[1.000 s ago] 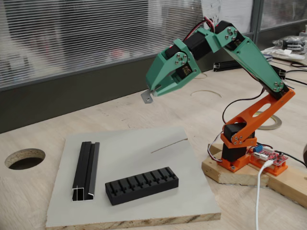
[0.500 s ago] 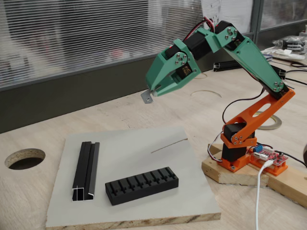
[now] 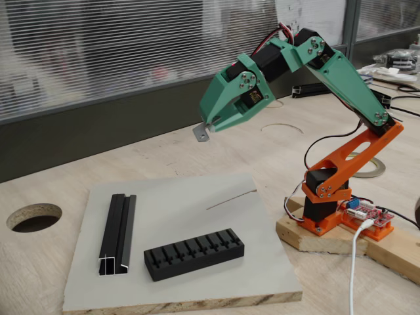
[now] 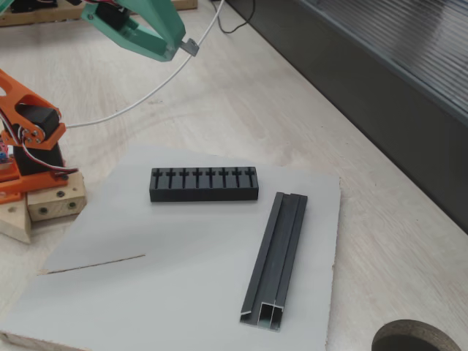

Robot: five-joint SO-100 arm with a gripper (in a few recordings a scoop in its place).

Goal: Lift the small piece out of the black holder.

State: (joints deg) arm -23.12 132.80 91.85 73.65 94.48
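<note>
Gripper pinching small piece, raised well above black holder | arm bent forward, fingers angled down | holder on grey board beside rail

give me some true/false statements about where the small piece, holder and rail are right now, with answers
1. The gripper holds the small piece at its tips, up in the air. True.
2. The small piece sits in a slot of the black holder. False: it is clear of the holder, pinched at the gripper's tips, also seen in the other fixed view.
3. The black holder lies on the grey board. True.
4. The black channel rail is stacked on top of the holder. False: it lies beside the holder on the board, apart from it.
5. The gripper is touching the holder. False: it hangs well above the table, away from the holder.
</note>
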